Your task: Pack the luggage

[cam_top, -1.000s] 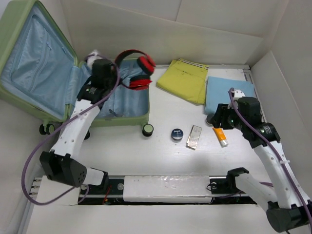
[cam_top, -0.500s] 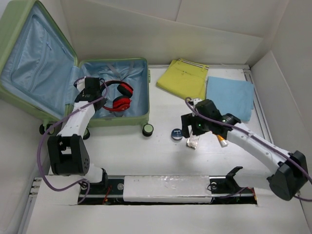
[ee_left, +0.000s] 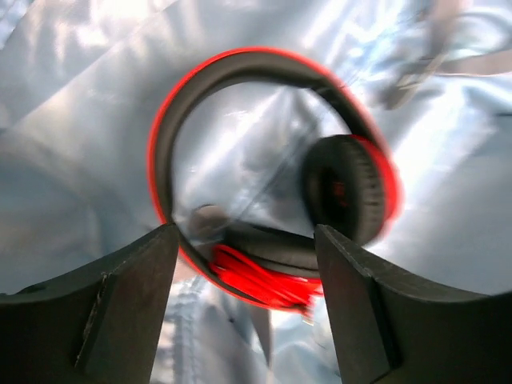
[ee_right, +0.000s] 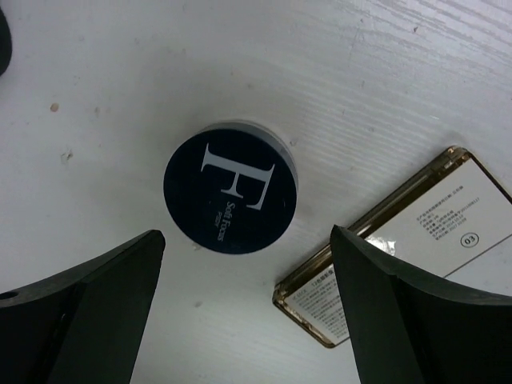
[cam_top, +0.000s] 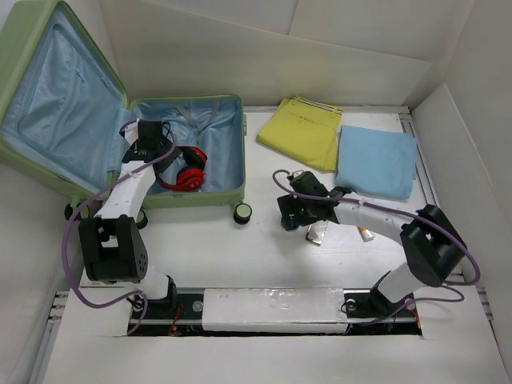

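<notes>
The headphones [cam_top: 186, 164] have gone from hanging above the suitcase [cam_top: 192, 197] to lying inside it. The right arm has swung left from the blue cloth [cam_top: 376, 160] toward the small things in the middle of the tabletop [cam_top: 240, 256].

From above, the suitcase lies open at the far left, its lid propped back and its lined half flat. The left tool [cam_top: 148, 136] hovers over the lined half beside the headphones. The right tool [cam_top: 290, 214] hangs low next to a flat gold-edged box [cam_top: 318, 233]. A yellow folded garment [cam_top: 302, 132] and the blue cloth lie further back, still unpacked. Whatever sits directly under the right tool is covered by the arm here, and only the end of an orange tube [cam_top: 366, 234] shows past the forearm.

The left wrist view shows that tool wide apart and empty. The headphones rest on the blue lining [ee_left: 72, 160] beyond the fingertips. The picture is blurred, so I cannot tell whether a finger touches the headband.

The right wrist view shows its fingers spread wide with nothing held. They sit on either side of a round dark tin [ee_right: 232, 186] marked with an F, and the box lies just beside it. The step in hand looks like picking up the tin. It would go best if the tool centres on the lid, comes straight down and closes on the rim. The right finger should stay clear of the box corner. The box is cut off at the frame edge.
</notes>
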Motion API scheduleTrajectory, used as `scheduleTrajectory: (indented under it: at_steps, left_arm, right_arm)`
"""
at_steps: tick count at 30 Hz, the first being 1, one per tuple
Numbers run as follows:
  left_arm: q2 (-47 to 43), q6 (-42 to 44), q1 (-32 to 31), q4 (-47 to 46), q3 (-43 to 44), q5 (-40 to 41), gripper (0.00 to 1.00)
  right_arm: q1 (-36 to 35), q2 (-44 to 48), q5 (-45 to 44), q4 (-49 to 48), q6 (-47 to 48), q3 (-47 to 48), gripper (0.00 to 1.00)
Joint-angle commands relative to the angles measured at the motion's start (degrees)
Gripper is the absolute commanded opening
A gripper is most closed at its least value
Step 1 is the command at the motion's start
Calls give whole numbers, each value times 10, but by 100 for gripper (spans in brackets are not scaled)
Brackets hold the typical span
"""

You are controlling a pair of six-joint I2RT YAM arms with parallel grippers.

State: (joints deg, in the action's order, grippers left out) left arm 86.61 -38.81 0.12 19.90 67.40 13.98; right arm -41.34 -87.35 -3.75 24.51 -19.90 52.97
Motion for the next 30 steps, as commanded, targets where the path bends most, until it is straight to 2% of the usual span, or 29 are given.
scheduleTrajectory:
  at_steps: [1, 8, 10, 12, 13, 14, 18, 22, 25, 26, 30]
  left_arm:
    - [-58, 12, 4, -7, 41, -31, 66]
    - [-165, 45, -35, 9, 56, -94, 67]
    - [-197, 40, -35, 9, 42, -123, 69]
    - [-223, 40, -35, 9, 22, -145, 69]
    - [-228, 47, -35, 9, 22, -150, 69]
    - [-228, 47, -35, 25, 22, -159, 69]
    - [-243, 59, -35, 30, 34, -192, 70]
    - [-264, 59, -35, 30, 48, -220, 70]
    - [-275, 59, -35, 30, 48, -245, 70]
    - [-275, 59, -35, 30, 48, -250, 70]
    - [-281, 66, -35, 36, 48, -256, 70]
  right_arm:
    - [-8, -23, -30, -55, -8, 29, 90]
    - [-14, -87, -50, -100, -20, 41, 81]
    - [-14, -106, -56, -105, -25, 48, 69]
    - [-14, -111, -64, -98, -25, 61, 64]
    - [-14, -111, -72, -84, -30, 70, 49]
    - [-19, -101, -78, -77, -30, 71, 47]
    - [-19, -20, -91, -33, -30, 94, 47]
    - [-24, 17, -45, -17, -25, 195, 47]
    - [-39, -34, -10, 11, -14, 280, 47]
    - [-46, -54, -1, 11, -14, 337, 47]
    - [-53, -179, 35, 11, -8, 481, 48]
